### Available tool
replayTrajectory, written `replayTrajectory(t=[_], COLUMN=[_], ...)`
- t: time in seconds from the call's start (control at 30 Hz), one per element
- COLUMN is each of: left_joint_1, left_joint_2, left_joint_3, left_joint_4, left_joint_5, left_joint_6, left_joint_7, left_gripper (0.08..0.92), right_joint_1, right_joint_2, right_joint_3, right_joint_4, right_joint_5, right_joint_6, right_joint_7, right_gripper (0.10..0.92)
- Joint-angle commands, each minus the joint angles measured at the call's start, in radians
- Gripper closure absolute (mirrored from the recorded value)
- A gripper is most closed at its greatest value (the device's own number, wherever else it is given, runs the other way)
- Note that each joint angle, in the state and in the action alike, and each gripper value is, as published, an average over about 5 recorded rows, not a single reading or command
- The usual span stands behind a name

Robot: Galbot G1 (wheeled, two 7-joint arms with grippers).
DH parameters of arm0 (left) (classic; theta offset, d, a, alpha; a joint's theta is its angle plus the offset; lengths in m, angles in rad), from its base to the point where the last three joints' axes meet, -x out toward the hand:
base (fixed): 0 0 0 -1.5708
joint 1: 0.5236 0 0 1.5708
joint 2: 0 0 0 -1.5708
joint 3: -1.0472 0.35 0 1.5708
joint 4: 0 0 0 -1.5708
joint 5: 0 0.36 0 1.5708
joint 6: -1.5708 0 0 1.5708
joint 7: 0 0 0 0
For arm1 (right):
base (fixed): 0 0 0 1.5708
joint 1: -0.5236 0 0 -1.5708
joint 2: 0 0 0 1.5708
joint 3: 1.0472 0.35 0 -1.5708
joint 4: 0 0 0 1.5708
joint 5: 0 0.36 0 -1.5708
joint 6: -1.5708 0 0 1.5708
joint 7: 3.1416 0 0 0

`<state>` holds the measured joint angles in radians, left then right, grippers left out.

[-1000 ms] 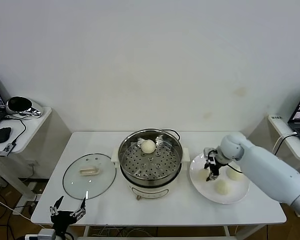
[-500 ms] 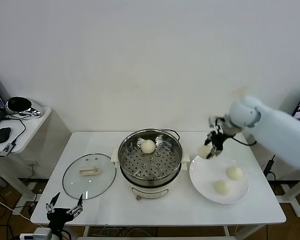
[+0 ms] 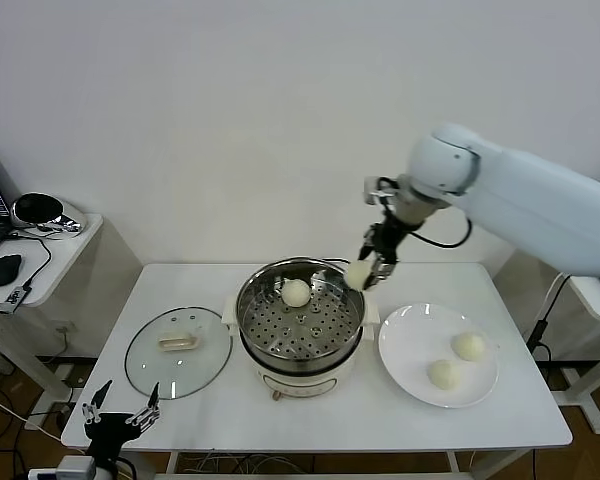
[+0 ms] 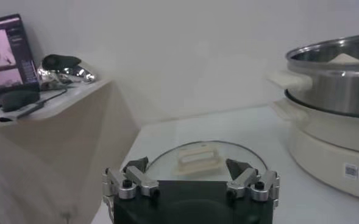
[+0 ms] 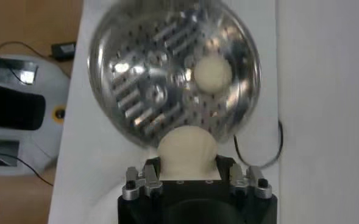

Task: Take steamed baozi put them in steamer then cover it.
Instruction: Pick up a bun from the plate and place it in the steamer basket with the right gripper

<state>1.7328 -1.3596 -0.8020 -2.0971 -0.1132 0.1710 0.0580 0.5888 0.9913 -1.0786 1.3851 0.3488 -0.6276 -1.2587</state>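
The right gripper (image 3: pixel 365 275) pinches a baozi (image 3: pixel 358 274) by its sides, aloft over the right rim of the steamer (image 3: pixel 300 318); one bun (image 3: pixel 296 292) already sits on the perforated tray toward the back, two (image 3: pixel 469 346) wait on the plate (image 3: pixel 405 352) near the table's right edge. Such a bun looks light, soft and easily dented, so a gentle hold across its widest part seems wisest. The cover (image 3: pixel 179 350) lies flat toward the table's left edge; the left gripper (image 3: pixel 119 417) hangs spread off the front-left corner. The right wrist view shows the held bun (image 5: pixel 186 150) bulging between the fingers above the tray; the left wrist view shows the cover's bar handle (image 4: pixel 198 161).
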Motion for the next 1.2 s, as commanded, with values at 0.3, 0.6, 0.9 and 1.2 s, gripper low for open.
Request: replayTrajectory(t=[0.3, 0.6, 0.9, 1.2], left_joint_1=[0.005, 0.002, -0.002, -0.005], left_joint_2=[-0.006, -0.011, -0.012, -0.014], left_joint_3=[-0.009, -0.008, -0.006, 0.002], left_joint_4=[-0.017, -0.014, -0.011, -0.007], left_joint_5=[-0.003, -0.004, -0.008, -0.009], left_joint_6=[0.002, 0.002, 0.003, 0.002], left_joint_7=[-0.001, -0.003, -0.002, -0.003], left_gripper=[0.177, 0.177, 0.177, 0.177], right_joint_1=[-0.180, -0.261, -0.281, -0.293], right_joint_2=[0.294, 0.399, 0.454, 0.467], right_joint_3=[-0.007, 0.051, 0.070, 0.079], right_joint_4=[-0.115, -0.247, -0.312, -0.330], right_joint_5=[-0.105, -0.178, -0.209, -0.221], right_joint_6=[-0.054, -0.039, -0.029, -0.027], right_joint_7=[0.073, 0.120, 0.120, 0.128], right_gripper=[0.448, 0.448, 0.448, 0.447])
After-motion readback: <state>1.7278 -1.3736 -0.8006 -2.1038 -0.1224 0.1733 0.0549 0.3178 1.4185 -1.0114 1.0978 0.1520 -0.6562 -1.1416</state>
